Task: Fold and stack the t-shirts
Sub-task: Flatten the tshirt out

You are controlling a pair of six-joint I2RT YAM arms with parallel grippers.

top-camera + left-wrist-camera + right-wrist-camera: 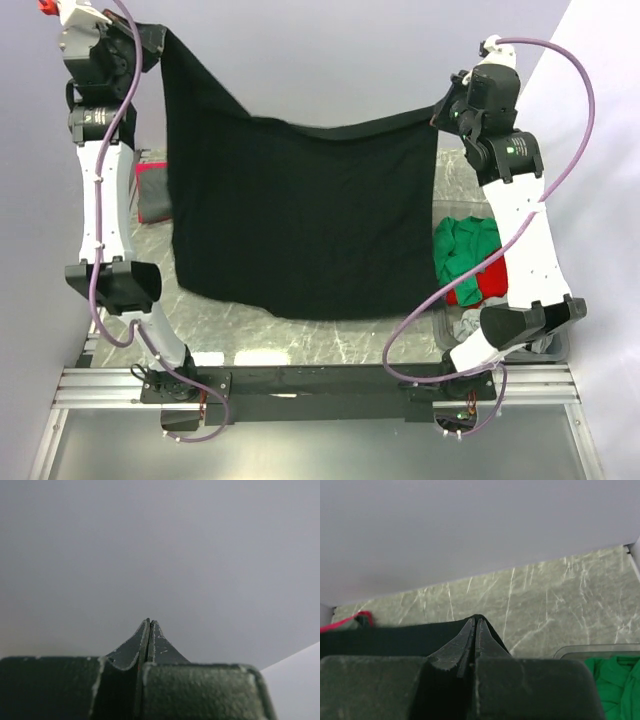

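At upper left, the left gripper [150, 42] pinched one corner of the black t-shirt [300, 220], which hung stretched across mid-frame to the right gripper [443, 108], clamped on the other corner. Either thin pinch could slip, dropping the sagging cloth.

The black t-shirt [300, 220] is soft, matt cloth. The worktop [300, 335] looks like smooth, faintly glossy veined stone. At four o'clock, the bin [600, 648] is clear plastic. The right end effector [475, 623] is scuffed, matt and dark.
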